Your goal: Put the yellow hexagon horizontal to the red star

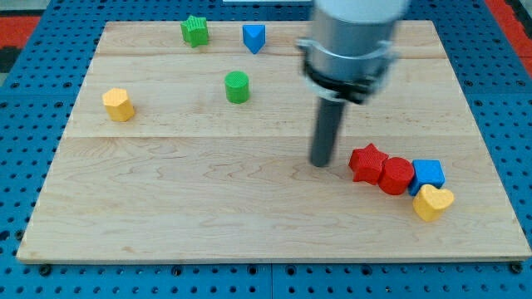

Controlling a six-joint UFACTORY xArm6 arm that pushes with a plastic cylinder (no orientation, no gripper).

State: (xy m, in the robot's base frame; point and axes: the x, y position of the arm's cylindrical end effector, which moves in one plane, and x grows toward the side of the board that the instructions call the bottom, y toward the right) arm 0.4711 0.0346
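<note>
Starting at the view's left, the yellow hexagon (pixel 118 104) is sitting alone on the wooden tabletop (pixel 208 208), well apart from every other block. It is squat, with no clear long axis, and which way it is pointing cannot be told. Moving rightward, a green star (pixel 194 31) is lying near the view's top edge, a blue triangle (pixel 253 37) is resting just beside it, and a green cylinder (pixel 237 86) is standing below and between them.

Further right, the arm is hanging over the board. Its end effector is a plain dark rod with nothing to open or close, and it is holding nothing; my tip (pixel 322 164) is moving low over the tabletop just to the left of the red star (pixel 367 162), near it but apparently not touching.

The red star is heading a tight cluster: a red cylinder-like block (pixel 396 175) is pressing against its right side, a blue cube (pixel 428 174) is sitting beside that, and a yellow heart (pixel 433 202) is lying just below the cube.

The pale board is resting on a blue perforated base (pixel 25 100).
</note>
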